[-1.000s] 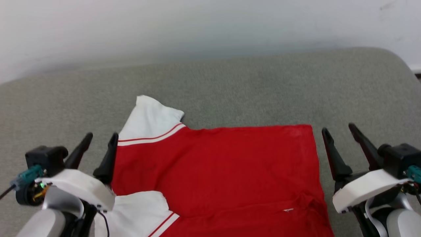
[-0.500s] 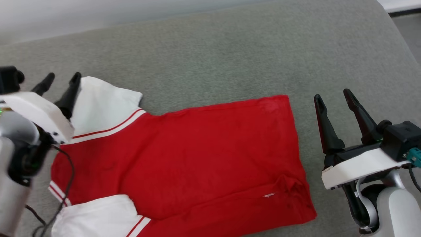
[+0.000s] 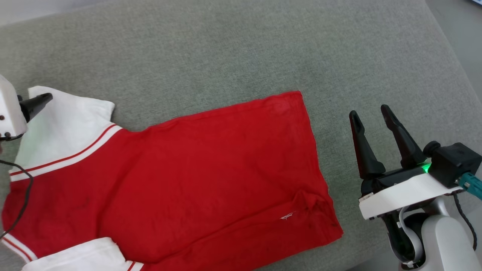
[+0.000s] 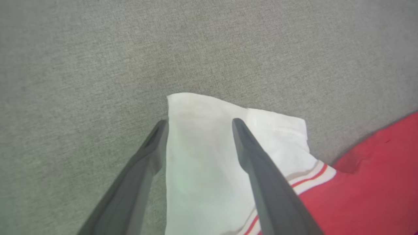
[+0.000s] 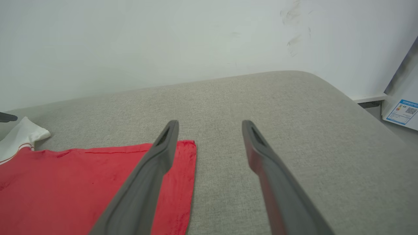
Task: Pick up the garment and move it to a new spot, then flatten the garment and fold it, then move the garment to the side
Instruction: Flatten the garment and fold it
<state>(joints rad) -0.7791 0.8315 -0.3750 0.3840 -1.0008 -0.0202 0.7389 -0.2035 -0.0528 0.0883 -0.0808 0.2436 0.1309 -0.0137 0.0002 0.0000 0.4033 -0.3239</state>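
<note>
The garment [image 3: 196,169], a red T-shirt with white red-striped sleeves, lies spread flat on the grey cushion [image 3: 226,56], its hem to the right. My left gripper [image 4: 199,124] hangs open over the far white sleeve [image 4: 209,156], one finger past the sleeve's outer edge, the other above its cloth; one fingertip [image 3: 41,99] pokes in at the head view's left edge. Right of the hem, my right gripper [image 3: 371,113] stands open over bare cushion. In the right wrist view that gripper [image 5: 210,125] is just past the hem corner [image 5: 187,147].
A pale wall [image 5: 163,42] rises behind the cushion. The cushion's rounded right end [image 3: 444,56] drops to a grey floor. A white panel with a blue label [image 5: 403,111] leans at the far right. A black cable [image 3: 22,203] hangs over the shirt's left part.
The head view has tilted down and swung right, shifting the whole picture. My left gripper has reached out over the far sleeve. The shirt lies as before.
</note>
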